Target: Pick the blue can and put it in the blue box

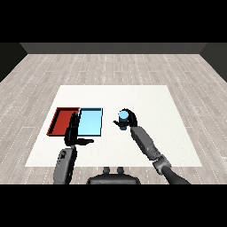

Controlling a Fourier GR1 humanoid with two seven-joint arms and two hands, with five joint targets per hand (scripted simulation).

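The blue can (123,116) stands upright near the table's middle, just right of the trays. My right hand (130,122) is wrapped around it, fingers curled round its far side and thumb at its near side. The light blue tray (90,123) lies to the can's left with nothing in it. My left hand (73,131) hovers with straight fingers over the seam between the two trays, thumb pointing right.
The red tray (61,120) lies against the blue tray's left side. The white table (164,111) spreads wide to the right and behind the can. My right forearm (146,142) runs diagonally from the lower right.
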